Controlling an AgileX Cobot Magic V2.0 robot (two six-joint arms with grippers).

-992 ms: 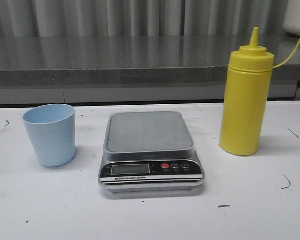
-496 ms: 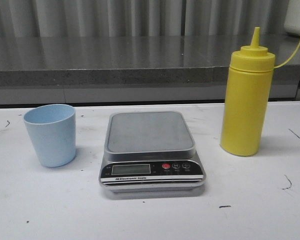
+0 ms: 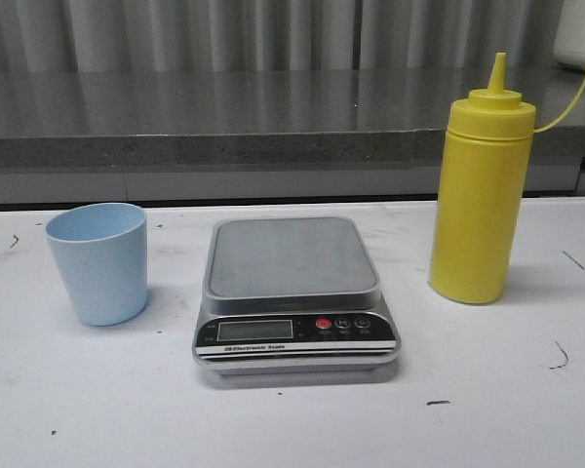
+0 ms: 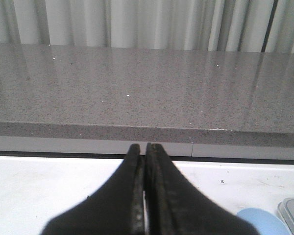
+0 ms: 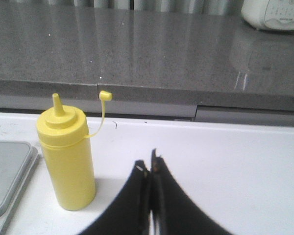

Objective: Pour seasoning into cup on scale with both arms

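Observation:
The yellow seasoning bottle [image 3: 481, 190] stands upright on the white table, right of the scale [image 3: 292, 291], its cap cord arching to the right. The light blue cup [image 3: 98, 261] stands upright on the table left of the scale, not on it. The scale's platform is bare. Neither arm shows in the front view. My left gripper [image 4: 144, 147] is shut and empty, with the cup's rim [image 4: 263, 221] at the picture's edge. My right gripper [image 5: 150, 164] is shut and empty, apart from the seasoning bottle [image 5: 66, 156] beside it.
A grey stone ledge [image 3: 224, 122] runs along the back of the table, with a grey curtain behind. A white appliance [image 5: 274, 13] sits on the ledge at the far right. A corner of the scale [image 5: 7, 171] shows beside the bottle in the right wrist view.

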